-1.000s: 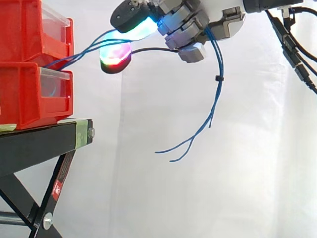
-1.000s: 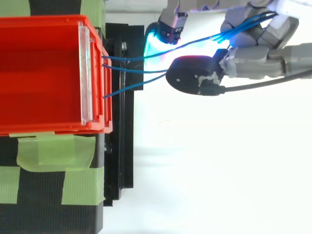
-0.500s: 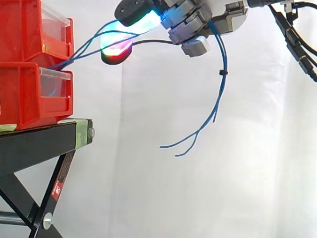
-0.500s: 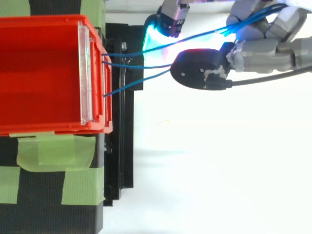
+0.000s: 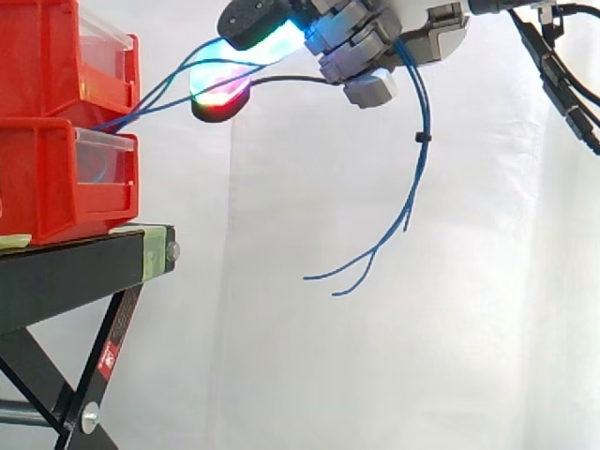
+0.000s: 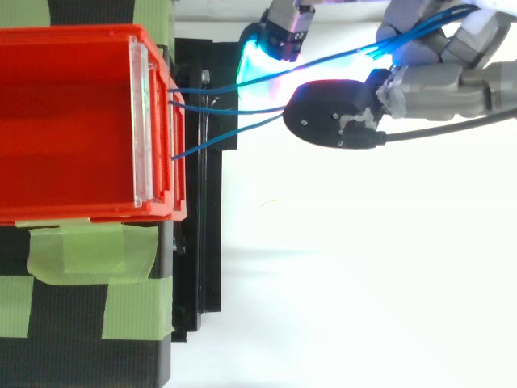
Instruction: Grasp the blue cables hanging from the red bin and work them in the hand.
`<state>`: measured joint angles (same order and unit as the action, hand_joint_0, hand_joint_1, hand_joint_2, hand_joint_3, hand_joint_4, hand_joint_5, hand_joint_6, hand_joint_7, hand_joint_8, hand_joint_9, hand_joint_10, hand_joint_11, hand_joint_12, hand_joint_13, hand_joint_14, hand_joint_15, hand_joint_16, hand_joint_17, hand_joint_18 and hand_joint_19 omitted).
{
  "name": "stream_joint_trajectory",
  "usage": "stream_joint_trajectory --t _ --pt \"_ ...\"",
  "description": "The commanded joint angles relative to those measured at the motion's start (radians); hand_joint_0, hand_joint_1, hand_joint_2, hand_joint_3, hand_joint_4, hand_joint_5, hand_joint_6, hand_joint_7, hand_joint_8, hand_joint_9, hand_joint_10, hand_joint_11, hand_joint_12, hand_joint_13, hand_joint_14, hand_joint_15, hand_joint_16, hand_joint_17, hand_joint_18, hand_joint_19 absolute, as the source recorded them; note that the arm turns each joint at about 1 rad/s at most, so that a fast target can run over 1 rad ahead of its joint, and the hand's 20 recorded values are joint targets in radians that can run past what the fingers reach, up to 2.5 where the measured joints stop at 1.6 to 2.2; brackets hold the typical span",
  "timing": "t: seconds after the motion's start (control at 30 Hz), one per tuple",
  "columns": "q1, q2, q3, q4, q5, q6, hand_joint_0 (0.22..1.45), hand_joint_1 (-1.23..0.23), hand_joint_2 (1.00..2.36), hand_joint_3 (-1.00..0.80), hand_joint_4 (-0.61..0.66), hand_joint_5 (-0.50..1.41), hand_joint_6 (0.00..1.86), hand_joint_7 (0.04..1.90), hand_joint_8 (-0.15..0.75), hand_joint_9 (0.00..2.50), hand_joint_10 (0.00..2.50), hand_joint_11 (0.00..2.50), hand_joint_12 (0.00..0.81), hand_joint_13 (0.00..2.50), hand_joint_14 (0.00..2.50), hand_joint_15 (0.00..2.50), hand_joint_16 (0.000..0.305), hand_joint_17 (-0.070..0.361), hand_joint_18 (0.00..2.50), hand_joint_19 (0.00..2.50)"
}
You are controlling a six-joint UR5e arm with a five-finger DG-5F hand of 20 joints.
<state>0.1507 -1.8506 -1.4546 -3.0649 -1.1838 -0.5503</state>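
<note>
White curtain is backing everything, with the stacked red bins (image 5: 56,178) sitting on the black stand (image 5: 75,267) at left. The hand (image 5: 375,42) is hovering high and just off the bin front. It is clamping the blue cables (image 5: 419,141), fingers curling round them. The glowing pads (image 5: 220,94) are reaching toward the bins. The cables are running up from the bin front into the hand. They are then spilling out behind it, the free ends dangling in open air well clear of the stand. My read is that the grasp is done and the in-hand working step is running. The next move is calling for small finger shifts that slide or roll the strands without opening enough to drop them. It is also calling for some slack on the bin-side span, so the pull isn't dragging on the bin. Hard to make out: the curled fingers are covering the actual contact inside the palm. The upper edge is cropping the hand in the side view. The top view isn't showing where the cables are anchoring inside the bin. The strands are bunching inside the hand, so which finger is holding which one is unclear.
</note>
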Motion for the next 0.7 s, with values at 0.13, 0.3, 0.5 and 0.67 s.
stream_joint_trajectory --t 0.13,0.3,0.5,0.67 --pt "-0.005 0.001 0.0 0.0 -0.022 -0.053 1.01 -0.75 1.41 0.37 0.09 0.22 0.01 1.13 0.51 1.91 2.5 2.5 0.704 2.07 2.5 2.08 0.209 0.157 2.42 0.76" --pt "-0.006 0.001 0.0 0.0 -0.022 -0.053 1.04 -0.81 1.04 0.35 0.14 0.17 0.01 1.13 0.51 1.91 2.5 2.5 0.704 2.07 2.5 2.08 0.209 0.157 2.42 0.76" --pt "-0.008 0.001 0.0 -0.002 -0.022 -0.045 0.97 -0.79 1.39 0.32 0.11 0.14 0.01 1.14 0.51 1.91 2.5 2.5 0.704 2.07 2.5 2.08 0.209 0.157 2.42 0.76" --pt "-0.008 0.001 0.0 -0.002 -0.022 -0.04 1.03 -0.79 1.34 0.33 0.1 0.13 0.01 1.13 0.51 1.91 2.5 2.5 0.704 2.07 2.5 2.08 0.209 0.157 2.42 0.76"
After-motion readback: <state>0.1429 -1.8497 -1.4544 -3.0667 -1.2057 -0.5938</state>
